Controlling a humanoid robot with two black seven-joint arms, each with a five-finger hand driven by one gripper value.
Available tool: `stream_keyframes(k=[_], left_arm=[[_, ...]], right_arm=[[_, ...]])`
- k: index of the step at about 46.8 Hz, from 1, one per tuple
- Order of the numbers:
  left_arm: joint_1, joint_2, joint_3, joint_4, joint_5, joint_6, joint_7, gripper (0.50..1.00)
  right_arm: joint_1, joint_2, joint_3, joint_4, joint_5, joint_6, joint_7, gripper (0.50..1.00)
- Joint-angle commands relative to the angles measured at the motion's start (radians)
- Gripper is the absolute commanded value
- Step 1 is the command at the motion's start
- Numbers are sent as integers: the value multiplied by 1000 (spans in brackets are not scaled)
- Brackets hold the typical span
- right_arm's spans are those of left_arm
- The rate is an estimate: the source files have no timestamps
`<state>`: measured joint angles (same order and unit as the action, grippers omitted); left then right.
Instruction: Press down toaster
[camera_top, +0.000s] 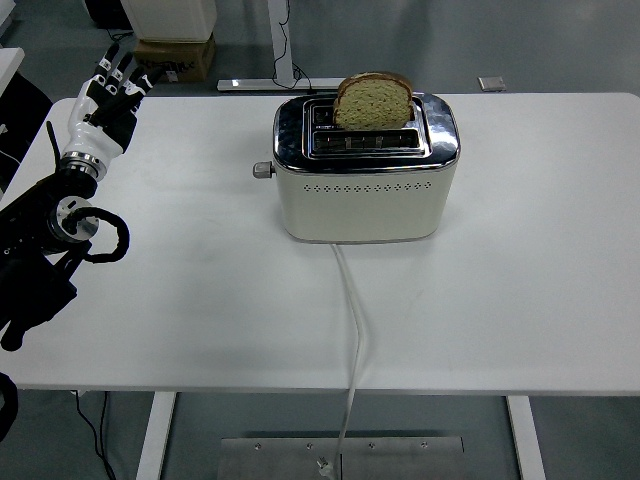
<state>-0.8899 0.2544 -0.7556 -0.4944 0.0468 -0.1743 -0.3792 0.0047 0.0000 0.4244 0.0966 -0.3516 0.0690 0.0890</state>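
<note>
Toaster (365, 180) stood near the middle of the white table (540, 280), toward its far side: a cream body with a chrome top, a row of small vent holes across the near face, and two slots on top. A slice of brown bread (372, 100) stood upright in the far slot, most of it above the rim; the near slot looked vacant. The lever knob (262, 170) stuck out from the toaster's left end, high on the side. A white power cord (352, 330) ran from the bottom of the near face straight toward the table's near edge and dropped over it.

The left arm (45, 250) came in over the table's left edge, and its left hand (108, 98) was raised over the far left corner, fingers spread and holding nothing, well apart from the knob. Bare tabletop lay between them. Beyond the table, a cardboard box (175, 55) sat on the floor.
</note>
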Motion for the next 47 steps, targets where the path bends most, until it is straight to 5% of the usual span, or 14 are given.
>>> stream_keyframes(k=[1, 14, 28, 39, 47], left_arm=[[0, -3, 1, -10, 15, 32, -1, 1000], [0, 60, 7, -115, 33, 29, -1, 1000], [-35, 109, 113, -161, 341, 19, 0, 1000], [-50, 178, 157, -164, 435, -175, -3, 1000], [-49, 180, 177, -164, 583, -189, -6, 1000]], right_arm=[[0, 0, -1, 0, -1, 0, 0, 998], [0, 0, -1, 0, 0, 0, 0, 1000], [0, 0, 1, 0, 0, 0, 0, 998], [0, 0, -1, 0, 0, 0, 0, 998], [0, 0, 1, 0, -1, 0, 0, 998]])
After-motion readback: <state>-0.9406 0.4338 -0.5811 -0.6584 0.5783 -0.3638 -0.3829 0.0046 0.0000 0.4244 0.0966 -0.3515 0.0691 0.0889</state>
